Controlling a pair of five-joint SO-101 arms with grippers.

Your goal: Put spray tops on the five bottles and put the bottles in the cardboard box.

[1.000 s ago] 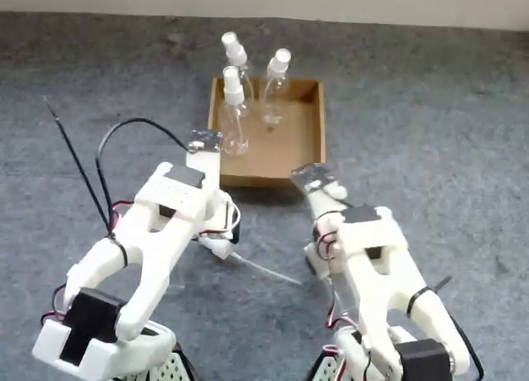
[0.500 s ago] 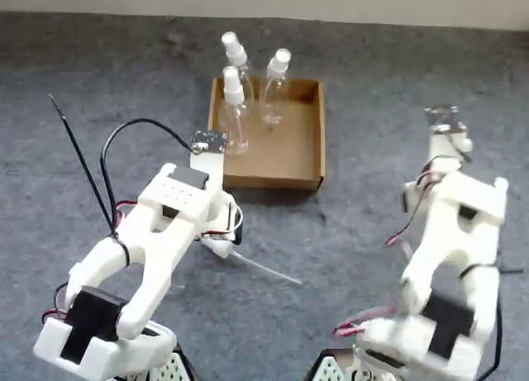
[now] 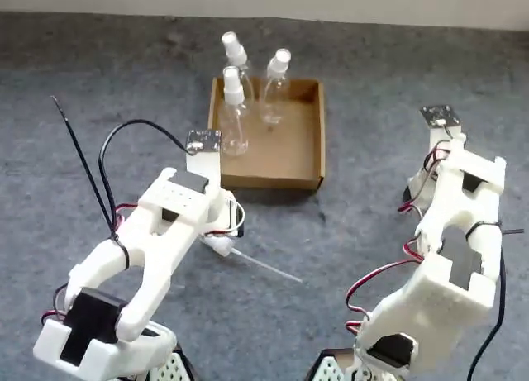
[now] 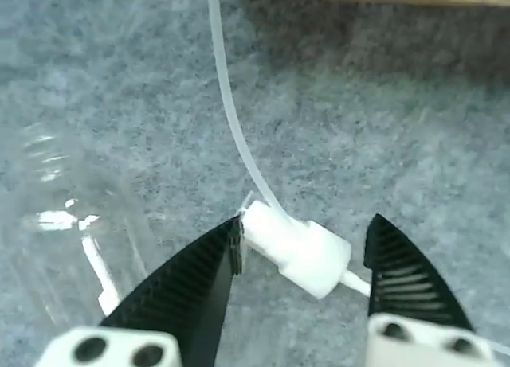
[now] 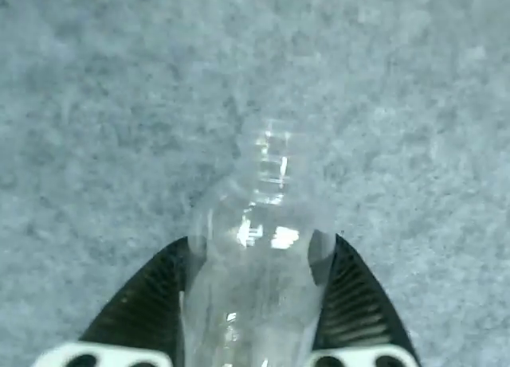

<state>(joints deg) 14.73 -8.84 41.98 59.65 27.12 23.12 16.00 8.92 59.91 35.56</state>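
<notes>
A white spray top [image 4: 299, 251] with a long thin tube [image 3: 269, 267] lies on the grey carpet. My left gripper [image 4: 305, 222] is open, one finger on each side of the top. Close beside it lies a clear bottle without a top [image 4: 64, 224]. My right gripper [image 5: 261, 244] is shut on another clear, topless bottle [image 5: 267, 192], low over the carpet at the right side of the table. The cardboard box [image 3: 306, 141] lies at the back centre. Three bottles with spray tops [image 3: 232, 108] stand at its far-left part.
Black cables [image 3: 99, 166] loop up from the left arm [image 3: 157, 232]. The right arm [image 3: 450, 240] stretches along the right side. Grey carpet lies bare in front of the box and between the two arms.
The right arm has swung from just in front of the box out to the far right of the table. The left arm and the spray top have hardly moved.
</notes>
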